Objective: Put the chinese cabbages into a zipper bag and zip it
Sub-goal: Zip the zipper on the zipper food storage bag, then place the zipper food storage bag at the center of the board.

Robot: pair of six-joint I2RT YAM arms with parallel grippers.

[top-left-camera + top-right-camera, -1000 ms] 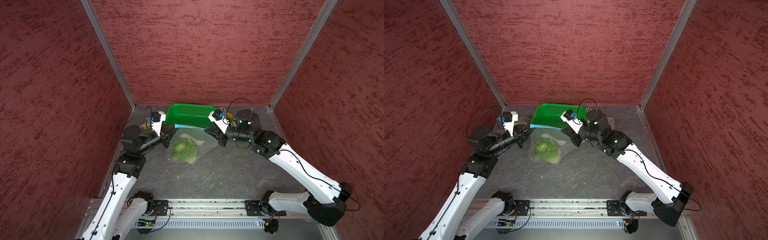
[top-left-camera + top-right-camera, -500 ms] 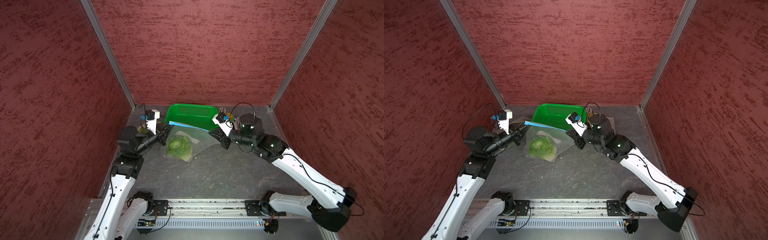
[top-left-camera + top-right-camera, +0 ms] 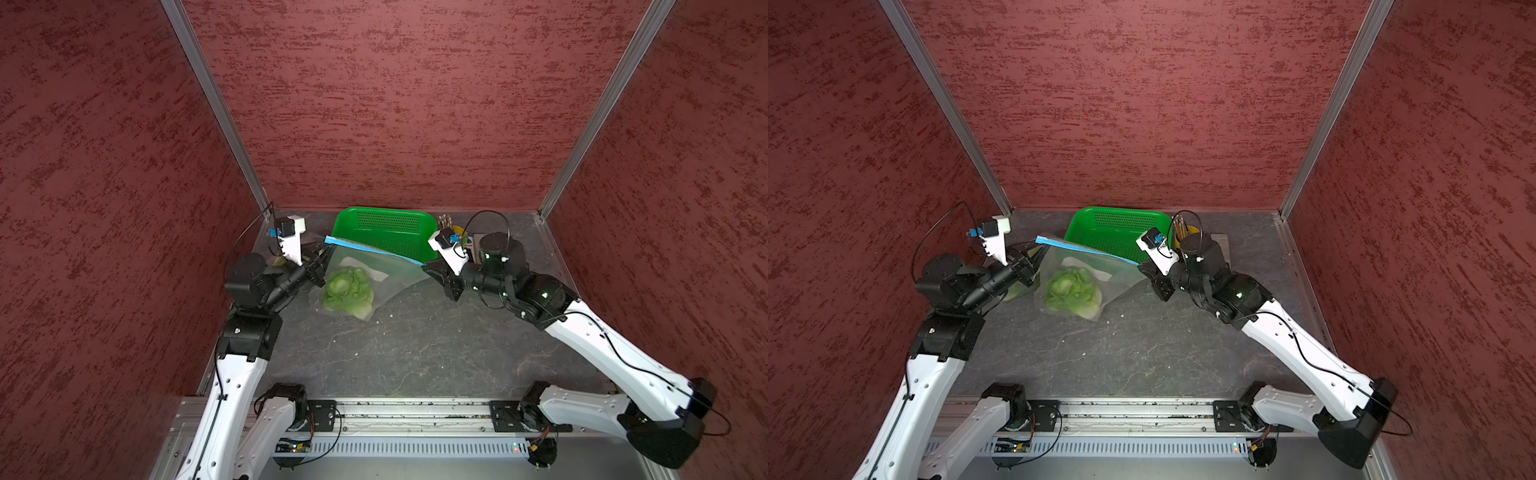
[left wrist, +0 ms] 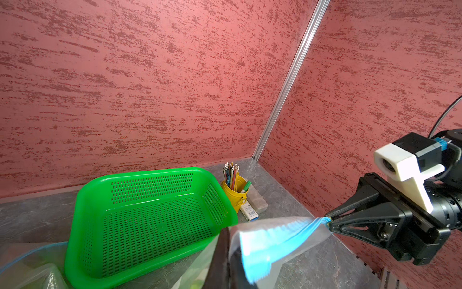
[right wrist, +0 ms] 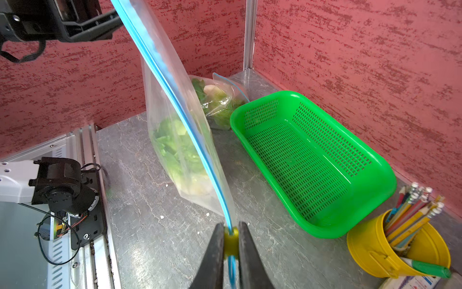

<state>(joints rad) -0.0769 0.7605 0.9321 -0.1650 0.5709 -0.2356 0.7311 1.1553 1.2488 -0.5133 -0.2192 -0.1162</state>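
A clear zipper bag (image 3: 390,272) (image 3: 1104,266) hangs stretched between my two grippers, bottom clear of the table. Its blue zip strip (image 3: 374,250) (image 5: 175,100) runs as one straight taut line. The chinese cabbages (image 3: 347,291) (image 3: 1071,291) (image 5: 175,150) sit as a pale green clump in the bag's bottom. My left gripper (image 3: 326,249) (image 4: 228,240) is shut on the bag's left top corner. My right gripper (image 3: 424,266) (image 5: 231,230) holds the yellow slider (image 5: 231,240) at the strip's right end.
A green basket (image 3: 386,232) (image 5: 312,162) stands behind the bag at the back wall. A yellow pencil cup (image 5: 400,245) (image 4: 233,187) and small boxes are to its right. Another bag of greens (image 5: 217,102) lies in the back left corner, near my left arm.
The bag's top has tilted down to the right and the blue strip is drawn out straight between the grippers. The bag and cabbages have shifted a little to the left. Both grippers keep their hold.
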